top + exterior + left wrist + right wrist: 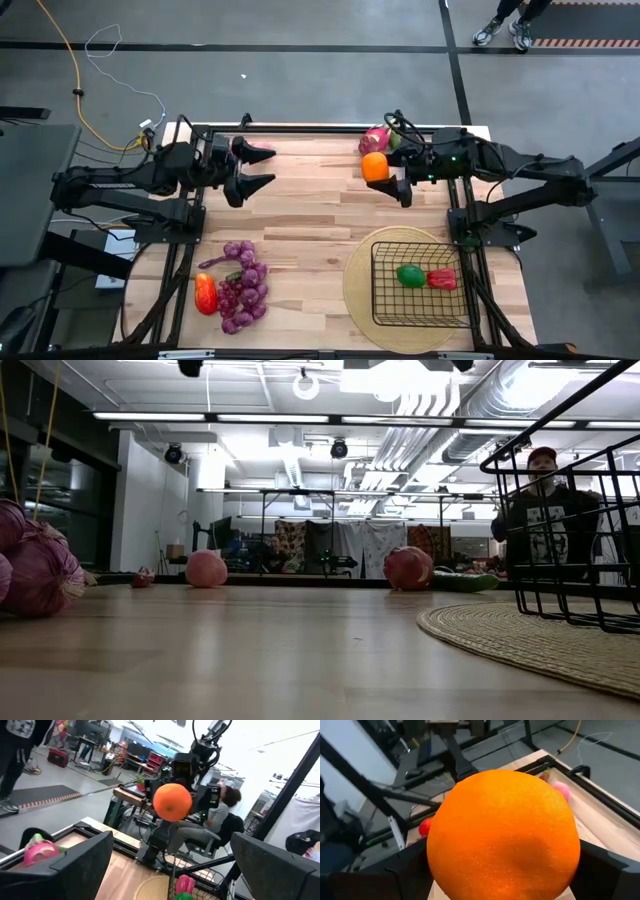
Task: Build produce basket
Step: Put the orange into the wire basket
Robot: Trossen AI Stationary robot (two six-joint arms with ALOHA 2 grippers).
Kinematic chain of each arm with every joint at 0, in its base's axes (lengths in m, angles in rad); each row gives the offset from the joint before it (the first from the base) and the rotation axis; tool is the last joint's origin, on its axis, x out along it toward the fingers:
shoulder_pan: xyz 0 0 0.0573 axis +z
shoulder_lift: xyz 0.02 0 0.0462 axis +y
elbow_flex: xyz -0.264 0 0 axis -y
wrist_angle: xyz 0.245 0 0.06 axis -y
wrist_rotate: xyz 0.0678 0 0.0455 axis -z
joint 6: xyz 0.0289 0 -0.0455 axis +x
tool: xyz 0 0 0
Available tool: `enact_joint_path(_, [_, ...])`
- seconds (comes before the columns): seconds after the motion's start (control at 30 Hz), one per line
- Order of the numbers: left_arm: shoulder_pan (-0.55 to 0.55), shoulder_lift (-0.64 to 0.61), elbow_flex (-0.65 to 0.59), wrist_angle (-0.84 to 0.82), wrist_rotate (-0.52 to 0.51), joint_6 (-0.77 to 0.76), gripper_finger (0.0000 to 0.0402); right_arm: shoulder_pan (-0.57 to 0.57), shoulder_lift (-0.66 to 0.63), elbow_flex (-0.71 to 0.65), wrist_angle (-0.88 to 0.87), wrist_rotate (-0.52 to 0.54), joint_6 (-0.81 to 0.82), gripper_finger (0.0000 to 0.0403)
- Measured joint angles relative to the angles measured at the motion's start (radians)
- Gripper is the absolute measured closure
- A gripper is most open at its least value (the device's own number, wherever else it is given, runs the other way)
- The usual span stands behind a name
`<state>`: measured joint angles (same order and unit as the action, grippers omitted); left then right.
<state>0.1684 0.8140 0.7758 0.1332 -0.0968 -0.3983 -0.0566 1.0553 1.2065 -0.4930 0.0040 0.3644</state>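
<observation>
Left gripper [262, 168]: we idle at the table's far left, fingers spread wide, holding nothing.
Right gripper [386, 180]: we clamp the orange [375, 166] aloft near the far edge.
Basket [385, 300]: near right, on the mat [358, 268], well apart from the orange.
Risk: we judge the round orange could slip during the carry, or clip the basket's rim.

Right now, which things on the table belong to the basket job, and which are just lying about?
Job:
orange, held in the right gripper
basket, holding a green pepper and a red pepper
dragon fruit
grapes
small red-orange vegetable

Lying about:
round woven mat under the basket
left gripper, open, waiting
</observation>
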Motion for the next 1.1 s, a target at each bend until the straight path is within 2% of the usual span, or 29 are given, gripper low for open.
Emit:
enact_joint_path(0.17, [0.0, -0.011, 0.001, 0.001, -0.042, 0.046, 0.0009, 0.0, 0.005, 0.01, -0.005, -0.072, 0.002, 0.0053])
enact_joint_path(0.3, [0.0, -0.011, 0.001, -0.001, -0.078, 0.108, 0.0009, 0.033, 0.003, 0.01, -0.02, -0.106, 0.062, 0.0053])
enact_joint_path(0.43, [0.001, -0.004, 0.001, -0.002, -0.099, 0.151, 0.0009, 0.11, 0.011, 0.011, -0.071, -0.112, 0.164, 0.0053])
enact_joint_path(0.6, [0.001, -0.004, 0.001, -0.004, -0.139, 0.228, 0.0009, 0.229, 0.05, 0.011, -0.242, -0.111, 0.269, 0.0053])
enact_joint_path(0.77, [0.002, -0.004, 0.001, -0.006, -0.143, 0.263, 0.0009, 0.348, 0.129, 0.011, -0.387, -0.122, 0.34, 0.0053])
enact_joint_path(1.1, [0.002, -0.004, 0.001, -0.01, -0.151, 0.298, 0.0009, 0.561, 0.37, 0.011, -0.492, -0.122, 0.324, 0.0053])
